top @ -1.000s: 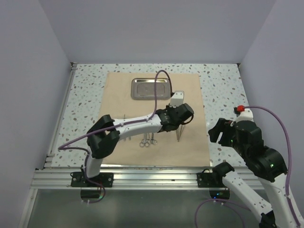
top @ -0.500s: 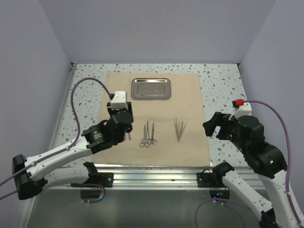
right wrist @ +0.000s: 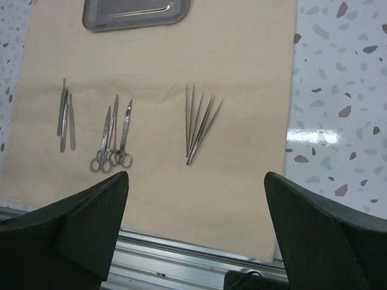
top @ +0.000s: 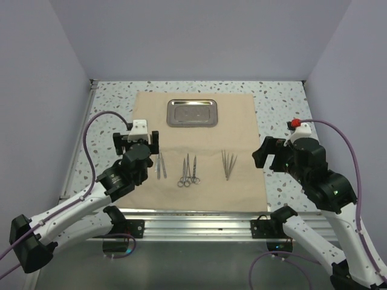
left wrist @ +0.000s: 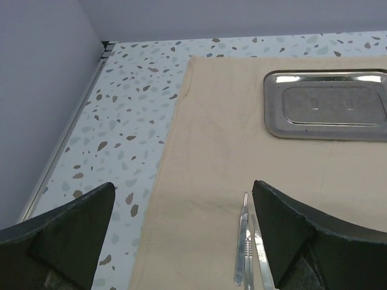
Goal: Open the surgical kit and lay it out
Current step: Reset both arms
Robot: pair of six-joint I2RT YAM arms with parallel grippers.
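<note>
The beige cloth (top: 205,136) lies spread flat on the table. On its far part sits the empty steel tray (top: 191,113). Nearer me lie three groups of instruments: flat scalpel handles, ring-handled scissors (top: 189,171) and thin probes (top: 228,163). My left gripper (top: 136,144) hovers open over the cloth's left edge, with the scalpel handles just inside its right finger and untouched. My right gripper (top: 270,156) hangs open off the cloth's right edge, holding nothing. The right wrist view shows the probes (right wrist: 199,124), the scissors (right wrist: 113,136) and the tray (right wrist: 133,12) ahead of it.
The speckled table (top: 278,103) shows around the cloth on both sides. An aluminium rail (top: 193,226) runs along the near edge by the arm bases. Grey walls close in the left, right and far sides.
My left arm has drawn back from the middle of the cloth to its left edge, and its jaws have opened. The right gripper has opened wider and turned slightly.
</note>
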